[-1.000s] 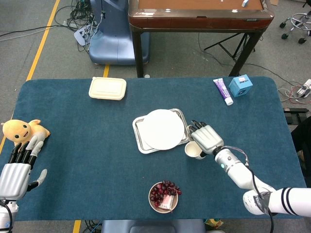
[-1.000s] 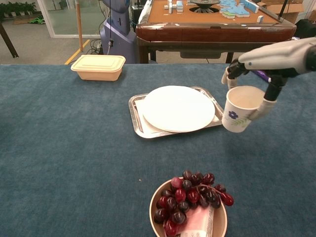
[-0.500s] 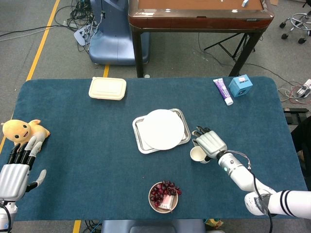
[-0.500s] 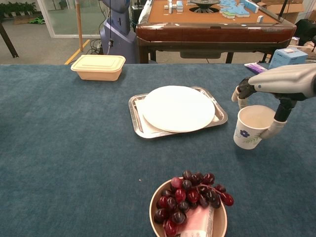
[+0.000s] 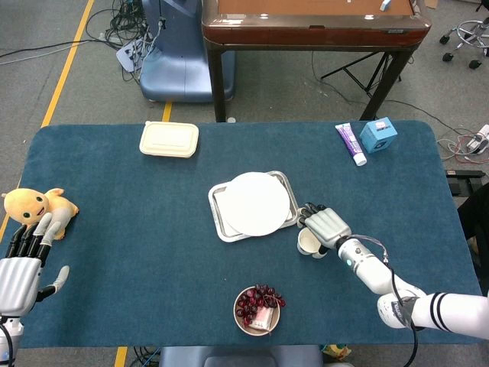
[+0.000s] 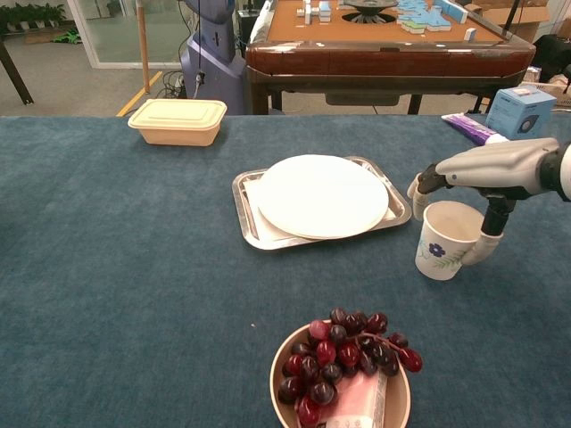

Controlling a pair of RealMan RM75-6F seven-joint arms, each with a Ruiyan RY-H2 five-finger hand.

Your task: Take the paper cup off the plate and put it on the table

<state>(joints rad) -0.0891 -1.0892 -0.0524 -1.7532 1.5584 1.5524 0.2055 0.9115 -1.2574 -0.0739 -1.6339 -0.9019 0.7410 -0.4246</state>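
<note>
The white paper cup (image 6: 443, 240) with a blue flower print stands upright, low over or on the blue table just right of the tray, also seen from above (image 5: 309, 242). My right hand (image 6: 486, 174) (image 5: 327, 228) holds it, fingers over the rim and thumb against its right side. The white plate (image 5: 254, 202) (image 6: 322, 195) lies bare on the metal tray (image 5: 216, 215) (image 6: 241, 206). My left hand (image 5: 21, 267) rests open at the table's left edge, next to a yellow plush toy (image 5: 34, 205).
A bowl of grapes (image 5: 257, 309) (image 6: 343, 376) sits near the front edge, below the cup. A lidded food box (image 5: 169, 139) (image 6: 177, 121) is at the back left. A blue box (image 5: 378, 134) (image 6: 517, 111) and a purple tube (image 5: 351, 143) lie at the back right.
My right hand carried the cup down and slightly away from the tray, from raised to table level. The left hand stayed about where it was.
</note>
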